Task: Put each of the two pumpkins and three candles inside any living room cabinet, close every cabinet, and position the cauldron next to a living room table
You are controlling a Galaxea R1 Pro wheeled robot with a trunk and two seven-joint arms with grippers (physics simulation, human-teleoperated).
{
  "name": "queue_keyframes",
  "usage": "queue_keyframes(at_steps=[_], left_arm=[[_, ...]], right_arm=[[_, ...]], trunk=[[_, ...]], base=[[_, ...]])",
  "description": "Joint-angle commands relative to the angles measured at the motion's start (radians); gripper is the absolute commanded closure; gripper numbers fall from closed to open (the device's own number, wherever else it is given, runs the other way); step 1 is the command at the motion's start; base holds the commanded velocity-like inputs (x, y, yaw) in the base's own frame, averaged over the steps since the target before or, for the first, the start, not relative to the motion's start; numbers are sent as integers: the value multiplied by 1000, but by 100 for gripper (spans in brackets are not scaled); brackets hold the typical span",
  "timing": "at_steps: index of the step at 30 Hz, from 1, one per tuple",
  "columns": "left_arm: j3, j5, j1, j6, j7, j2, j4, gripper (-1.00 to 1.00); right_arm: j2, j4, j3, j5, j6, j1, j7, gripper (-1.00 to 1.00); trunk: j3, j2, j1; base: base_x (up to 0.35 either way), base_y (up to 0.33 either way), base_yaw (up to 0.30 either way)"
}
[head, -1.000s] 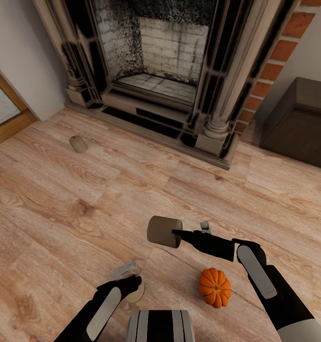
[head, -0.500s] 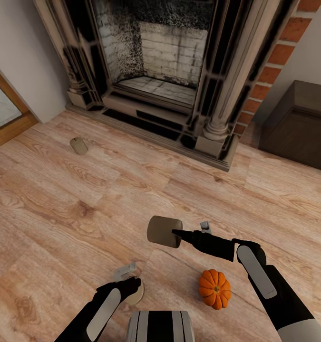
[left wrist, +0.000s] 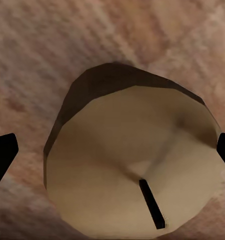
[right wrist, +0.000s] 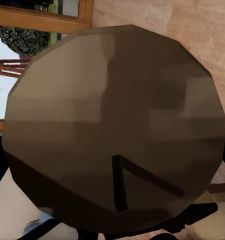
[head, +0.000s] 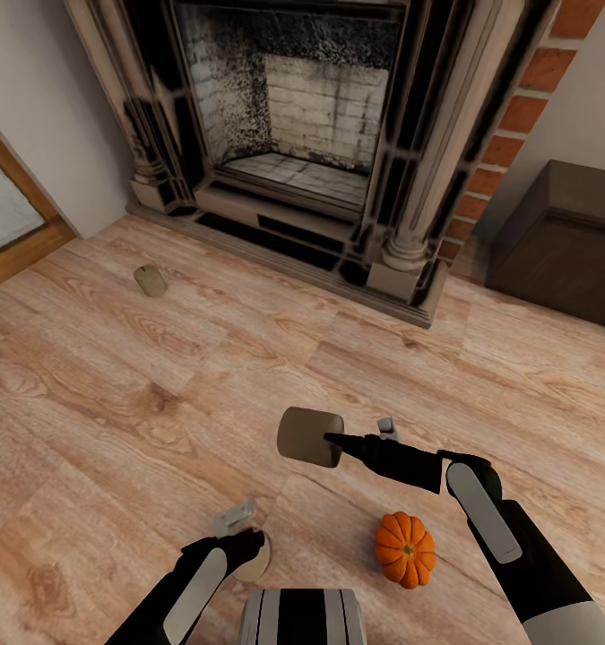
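Closest to the robot, the left gripper hangs low over the wood floor. A stubby candle stands on the floor right under it. In the left wrist view this candle sits between 2 dark fingers, one at each side. The fingers are spread wide and do not touch it.

Just to the right, a small orange pumpkin sits on the floor, below the right arm.

A bit farther out, the right gripper holds a second candle up off the floor, lying on its side. Its fingers pinch the candle. In the right wrist view, the round flat end of this candle faces the camera.

Well apart from these, a third candle lies on the floor to the left, near the fireplace. Nothing stands on the floor between it and the grippers.

The big stone fireplace is farthest, with a brick wall beside it. The dark brown cabinet stands at the far right, shut.
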Motion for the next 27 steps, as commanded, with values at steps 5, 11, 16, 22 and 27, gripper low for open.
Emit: queue_keyframes(at_steps=[5, 11, 16, 22, 27], left_arm=[[-1, -4, 0, 5, 11, 1, -1, -100], [-2, -4, 0, 5, 10, 1, -1, -100], [-2, -3, 0, 5, 10, 0, -1, -100], [-2, -3, 0, 5, 10, 0, -1, -100], [-2, -3, 0, 5, 10, 1, -1, -100]], right_arm=[[-1, 0, 1, 1, 3, -1, 2, 100], [-1, 1, 1, 1, 3, -1, 2, 100], [-1, 1, 1, 1, 3, -1, 2, 100], [-1, 2, 1, 1, 2, -1, 2, 100], [-1, 2, 1, 1, 1, -1, 2, 100]], trunk=[[-1, 0, 0], [-1, 0, 0], [-1, 0, 0], [7, 0, -1], [15, 1, -2]], base=[[0, 0, 0], [0, 0, 0], [0, 0, 0], [0, 0, 0], [0, 0, 0]])
